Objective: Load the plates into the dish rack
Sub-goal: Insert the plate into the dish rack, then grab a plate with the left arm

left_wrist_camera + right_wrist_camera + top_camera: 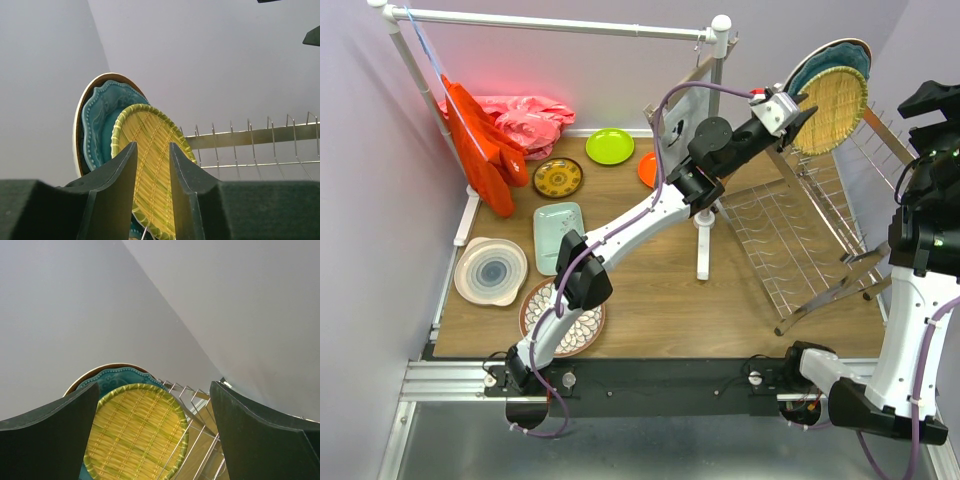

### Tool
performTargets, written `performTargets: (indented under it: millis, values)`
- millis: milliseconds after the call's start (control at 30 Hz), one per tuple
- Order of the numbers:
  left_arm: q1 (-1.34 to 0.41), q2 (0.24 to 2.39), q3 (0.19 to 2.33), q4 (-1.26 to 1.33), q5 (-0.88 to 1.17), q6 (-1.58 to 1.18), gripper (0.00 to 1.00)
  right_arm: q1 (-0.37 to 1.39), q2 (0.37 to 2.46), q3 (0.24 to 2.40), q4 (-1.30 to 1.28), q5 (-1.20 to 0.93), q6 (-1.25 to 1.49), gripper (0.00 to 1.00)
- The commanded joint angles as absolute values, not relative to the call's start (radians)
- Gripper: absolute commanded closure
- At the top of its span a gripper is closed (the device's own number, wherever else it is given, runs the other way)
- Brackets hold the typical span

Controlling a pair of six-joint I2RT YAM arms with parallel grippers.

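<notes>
The woven yellow plate (832, 110) stands on edge at the top of the chrome dish rack (790, 230), in front of a teal scalloped plate (820, 66) and a brown-rimmed plate (855, 44). My left gripper (804, 108) is right at the woven plate's near rim. In the left wrist view its jaws (152, 146) are parted, with the woven plate (150, 150) showing in the gap and not pinched. My right gripper (155, 387) stands wide open with nothing in it, facing the same stack (135, 435) from the right.
On the table lie a lime green plate (610, 147), a patterned brown plate (558, 178), an orange plate (646, 168), a mint tray (558, 232), a white ringed plate (491, 271) and a floral plate (582, 330). A red cloth hangs from the white rail (560, 22), and a pink one lies crumpled at the back of the table.
</notes>
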State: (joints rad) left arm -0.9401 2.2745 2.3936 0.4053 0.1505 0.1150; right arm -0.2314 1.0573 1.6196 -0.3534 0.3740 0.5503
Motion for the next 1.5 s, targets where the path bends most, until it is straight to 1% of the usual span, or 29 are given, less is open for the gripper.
performTargets:
  millis: [0,100,133,200,267,300,333,367,400,433,467,500,567,600,667,700,800,867,900,933,967,1000,1033,1100,1133,1267,1300,1333,1467]
  values:
    - [-0.95,2.235,2.437,0.436,0.129,0.106,0.59,-0.241,1.039,1.614,-0.357,0.345,0.554,0.0]
    - [-0.95,2.206,2.448,0.433,0.129,0.097,0.57,-0.241,1.04,1.618,-0.359,0.274,0.511,0.0]
    - [-0.95,2.195,2.448,0.431,0.129,0.091,0.54,-0.241,1.042,1.623,-0.357,0.237,0.487,0.0]
    - [-0.95,2.155,2.439,0.425,0.136,0.083,0.52,-0.241,1.048,1.631,-0.357,0.096,0.393,0.0]
    - [-0.95,2.097,2.41,0.417,0.144,0.063,0.46,-0.241,1.052,1.643,-0.356,-0.021,0.324,0.0]
    - [-0.95,2.073,2.393,0.413,0.153,0.058,0.44,-0.241,1.058,1.65,-0.356,-0.169,0.249,0.0]
    - [-0.95,2.047,2.373,0.394,0.156,0.054,0.4,-0.241,1.063,1.661,-0.356,-0.254,0.209,0.0]
    - [-0.95,1.984,2.323,0.382,0.156,0.046,0.39,-0.241,1.065,1.666,-0.356,-0.34,0.169,0.0]
    - [-0.95,1.95,2.292,0.365,0.155,0.043,0.36,-0.241,1.065,1.667,-0.356,-0.5,0.106,0.0]
    - [-0.95,1.915,2.26,0.323,0.152,0.041,0.32,-0.241,1.066,1.669,-0.357,-0.576,0.079,0.0]
    - [-0.95,1.84,2.194,0.295,0.15,0.04,0.22,-0.241,1.068,1.667,-0.36,-0.653,0.054,0.0]
    - [-0.95,1.8,2.159,0.266,0.14,0.032,0.21,-0.241,1.069,1.669,-0.368,-0.802,0.01,0.0]
    - [-0.95,1.67,2.024,0.192,0.132,0.018,0.21,-0.241,1.078,1.67,-0.396,-0.932,-0.052,0.0]
    - [-0.95,1.625,1.975,0.169,0.109,0.003,0.21,-0.241,1.087,1.675,-0.409,-1.047,-0.072,0.0]
    - [-0.95,1.5,1.842,0.094,0.072,-0.038,0.21,-0.241,1.109,1.689,-0.446,-1.142,-0.066,0.0]
    - [-0.95,1.459,1.801,0.068,0.03,-0.058,0.21,-0.241,1.132,1.686,-0.449,-1.231,-0.049,0.0]
    - [-0.948,1.306,1.633,0.002,-0.064,-0.135,0.21,-0.23,1.149,1.661,-0.456,-1.308,-0.064,0.0]
    - [-0.945,1.228,1.486,-0.026,-0.11,-0.19,0.21,-0.192,1.155,1.657,-0.507,-1.31,-0.11,0.0]
    - [-0.943,1.159,1.438,-0.026,-0.144,-0.215,0.2,-0.161,1.163,1.664,-0.55,-1.287,-0.185,0.0]
    - [-0.939,1.128,1.393,-0.026,-0.161,-0.233,0.2,-0.062,1.19,1.702,-0.607,-1.258,-0.237,0.0]
    - [-0.928,1.1,1.314,-0.031,-0.178,-0.283,0.2,0.001,1.209,1.722,-0.733,-1.209,-0.292,0.0]
    - [-0.922,1.057,1.278,-0.032,-0.195,-0.307,0.2,0.091,1.225,1.745,-0.786,-1.093,-0.372,0.01]
    - [-0.916,1.037,1.244,-0.032,-0.196,-0.33,0.2,0.23,1.264,1.768,-0.823,-1.039,-0.392,0.01]
    - [-0.9,1.005,1.165,-0.04,-0.219,-0.376,0.2,0.329,1.291,1.775,-0.87,-0.929,-0.425,0.02]
    - [-0.897,0.999,1.143,-0.049,-0.227,-0.389,0.2,0.363,1.295,1.766,-0.867,-0.917,-0.426,0.02]
    - [-0.85,0.98,1.008,-0.051,-0.236,-0.462,0.2,0.439,1.299,1.68,-0.827,-0.815,-0.422,0.02]
    - [-0.806,0.976,0.984,-0.043,-0.227,-0.478,0.2,0.463,1.293,1.624,-0.828,-0.754,-0.431,0.01]
    - [-0.781,0.976,0.957,-0.016,-0.203,-0.518,0.2,0.516,1.289,1.591,-0.827,-0.712,-0.437,0.0]
    - [-0.638,0.989,0.813,0.101,-0.092,-0.633,0.2,0.618,1.263,1.415,-0.81,-0.505,-0.494,0.0]
